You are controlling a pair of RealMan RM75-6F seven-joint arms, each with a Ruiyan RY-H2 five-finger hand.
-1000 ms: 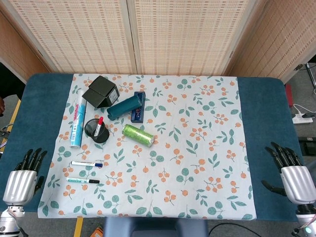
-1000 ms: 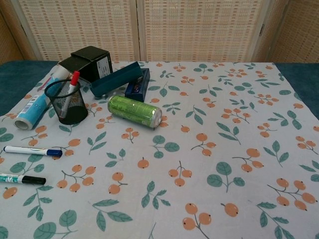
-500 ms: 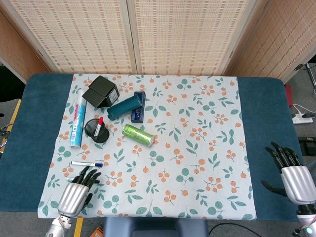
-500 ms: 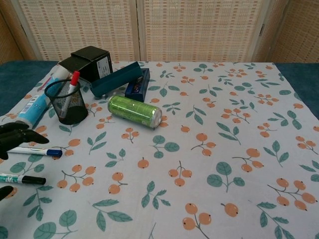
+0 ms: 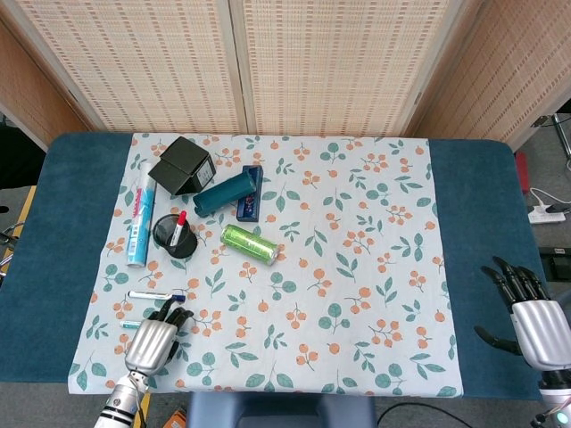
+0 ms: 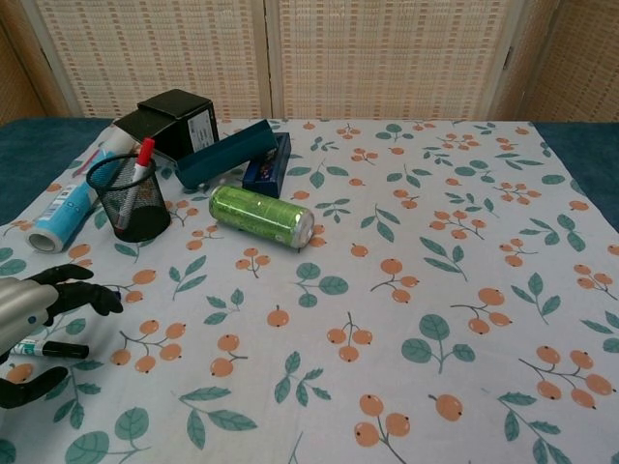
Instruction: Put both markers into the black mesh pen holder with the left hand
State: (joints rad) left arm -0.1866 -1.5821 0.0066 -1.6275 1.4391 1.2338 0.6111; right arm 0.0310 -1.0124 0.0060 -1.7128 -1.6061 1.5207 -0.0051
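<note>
Left hand (image 5: 153, 341) palm-down over both markers, fingers (image 6: 79, 295) spread, holding nothing; black-capped marker (image 6: 44, 348) under the palm, cap poking out just past the thumb; blue-capped marker (image 5: 152, 295) at the fingertips; black mesh pen holder (image 6: 129, 199) well beyond the fingertips, red-capped pen inside; right hand (image 5: 533, 323) fingers spread, empty.

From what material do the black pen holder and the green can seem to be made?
The black pen holder looks like matte black wire mesh, probably metal: the red-capped marker inside shows through its wall. The green can looks like thin metal with a glossy printed skin: it has a silvery end rim and a highlight along its side.
</note>
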